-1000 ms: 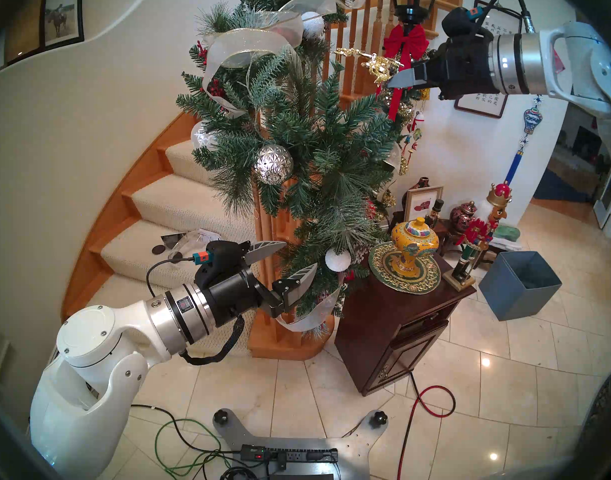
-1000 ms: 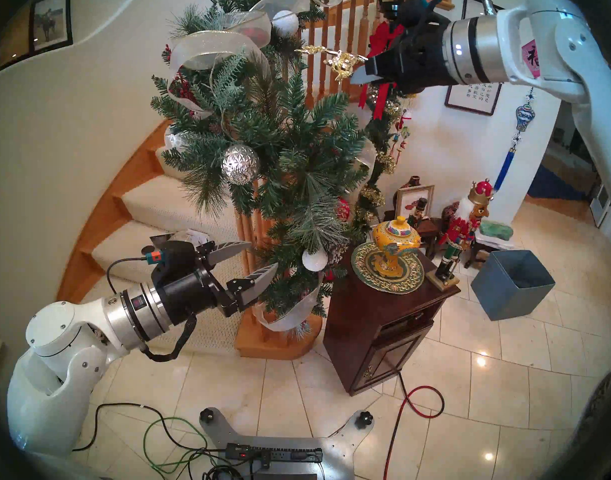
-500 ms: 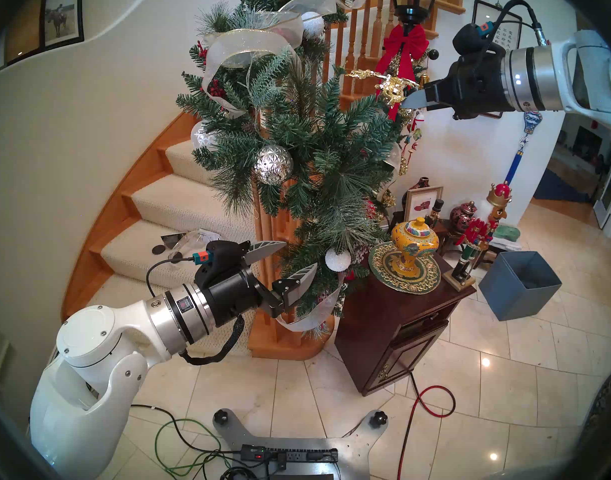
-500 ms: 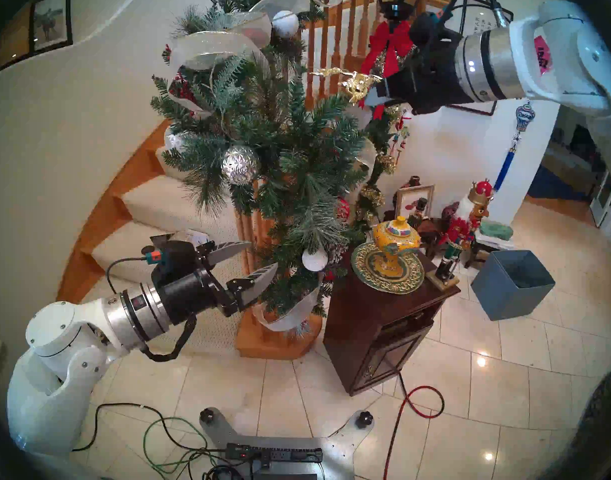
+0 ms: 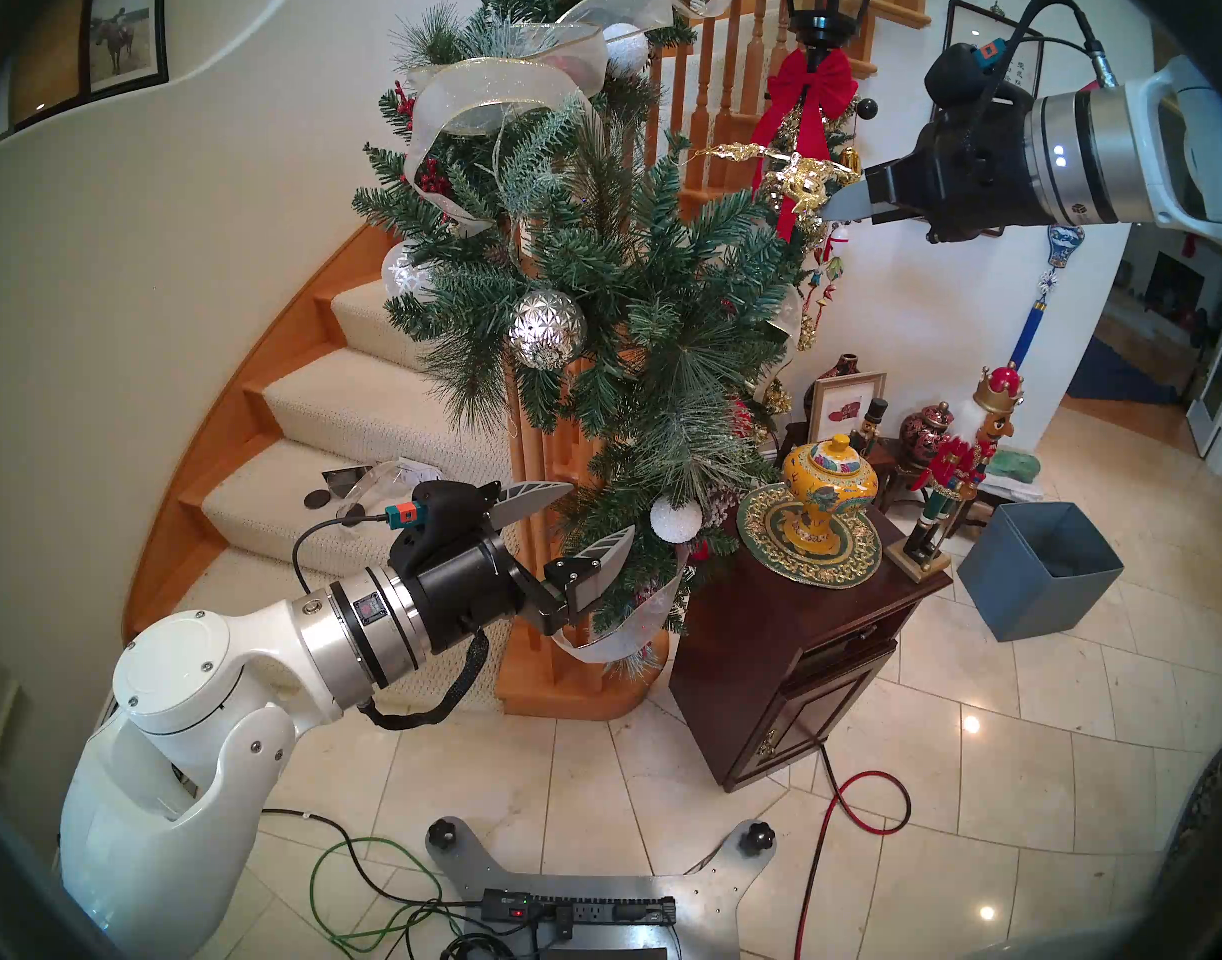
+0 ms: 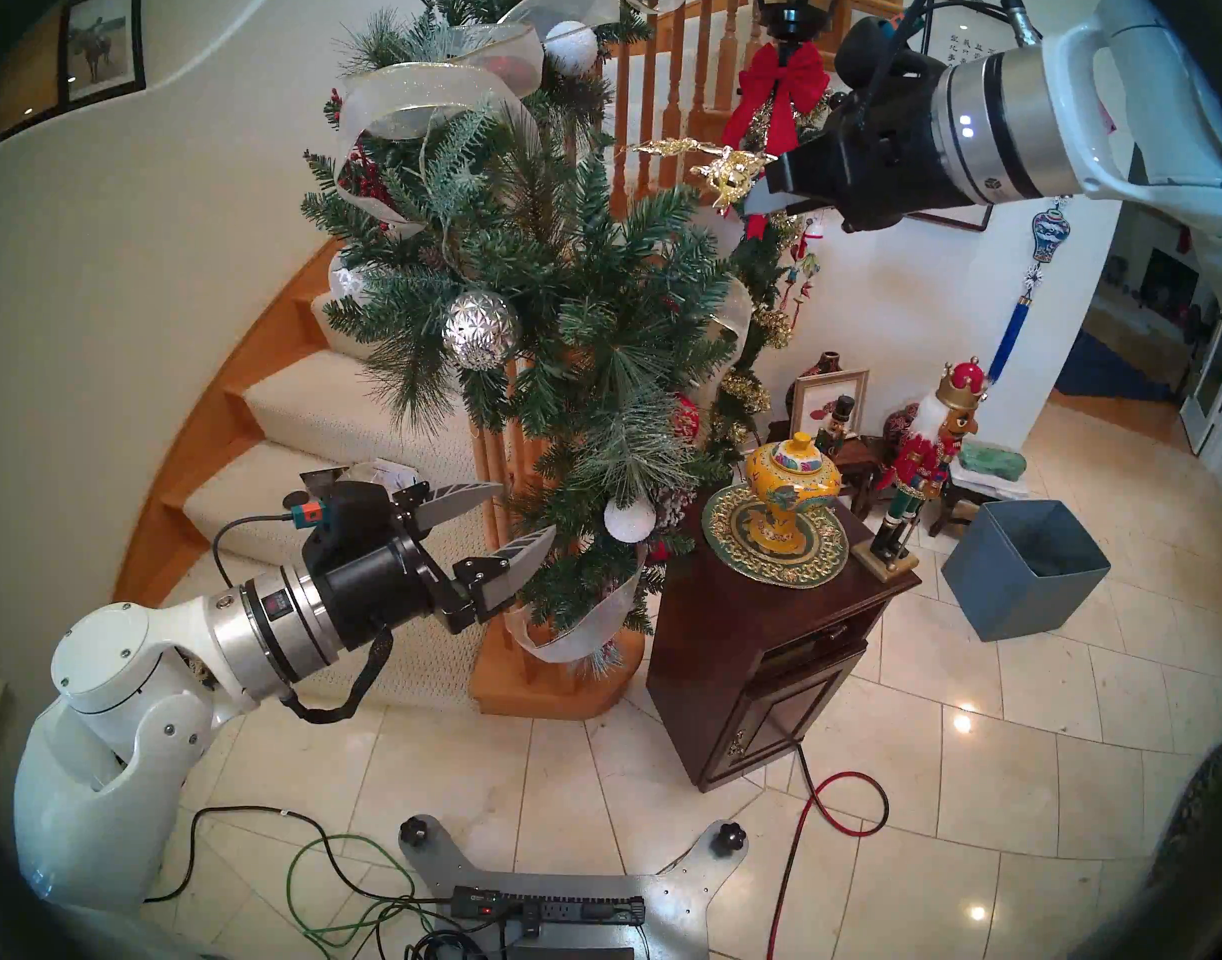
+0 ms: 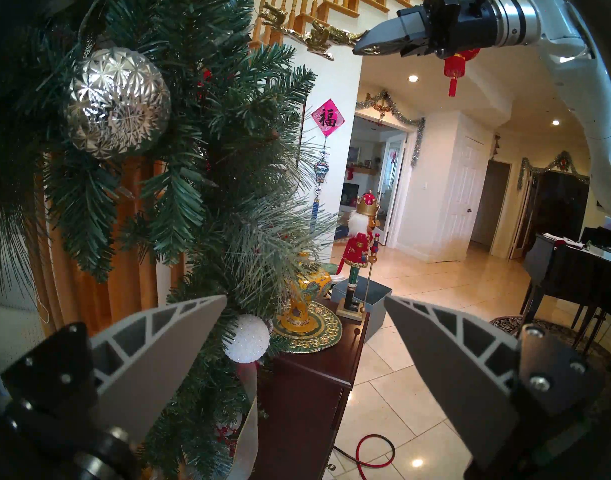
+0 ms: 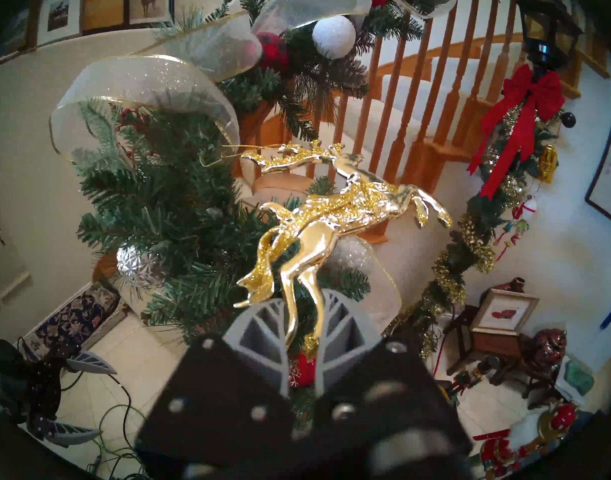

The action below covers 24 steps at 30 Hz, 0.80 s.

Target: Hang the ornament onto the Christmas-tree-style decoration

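1. Left arm [image 5: 178, 716]: glossy white shells with small screws, then a brushed silver wrist ring.
2. Black cylindrical wrist housing [image 5: 455, 584], a looped black braided cable beneath.
3. Grey ribbed, blade-shaped fingers [image 7: 151, 358] on black screwed mounts.

Curved staircase [image 5: 358, 411]: cream carpet, honey-wood trim and balusters. Floor [image 5: 1010, 764]: glossy cream tile reflecting ceiling lights. Dark wood cabinet [image 5: 795, 668] beside the newel post. Grey open box [image 5: 1041, 571] on the floor. Cream walls; framed pictures [image 5: 119, 34] upper left.

ornament [image 5: 781, 176] above garland [image 5: 636, 300], cabinet [image 5: 802, 661] right
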Tool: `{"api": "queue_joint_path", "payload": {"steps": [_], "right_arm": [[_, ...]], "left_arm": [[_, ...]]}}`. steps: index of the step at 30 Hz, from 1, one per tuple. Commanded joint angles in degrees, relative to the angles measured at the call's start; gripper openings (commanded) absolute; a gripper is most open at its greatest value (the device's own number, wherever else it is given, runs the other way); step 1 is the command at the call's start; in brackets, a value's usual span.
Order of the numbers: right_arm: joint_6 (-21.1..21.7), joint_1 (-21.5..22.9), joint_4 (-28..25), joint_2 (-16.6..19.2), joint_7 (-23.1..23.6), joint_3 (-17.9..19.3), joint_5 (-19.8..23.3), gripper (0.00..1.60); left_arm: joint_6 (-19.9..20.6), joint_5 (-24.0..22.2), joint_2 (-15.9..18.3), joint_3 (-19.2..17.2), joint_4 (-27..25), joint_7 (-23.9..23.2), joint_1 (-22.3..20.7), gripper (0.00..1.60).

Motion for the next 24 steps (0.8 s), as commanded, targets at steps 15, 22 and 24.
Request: {"api": "queue_joint_path", "payload": {"steps": [15, 22, 24], "right_arm": [[-0.13, -0.17, -3.14, 4.74, -4.49, 1.51, 9.25, 0.00], [-0.13, -2.51, -4.78, 5.16, -4.83, 2.68, 11.34, 0.00], [-0.13, -3.12, -5.17, 5.25, -4.89, 3.05, 11.64, 0.00]], "left_arm": [[-0.05, -0.01, -0.01, -0.13, -0.62, -0.01, 0.04, 1.60], [-0.05, -0.01, -0.01, -0.13, -0.62, -0.01, 0.04, 1.60], [-0.05, -0.01, -0.01, -0.13, -0.62, -0.01, 0.04, 1.60]]}}
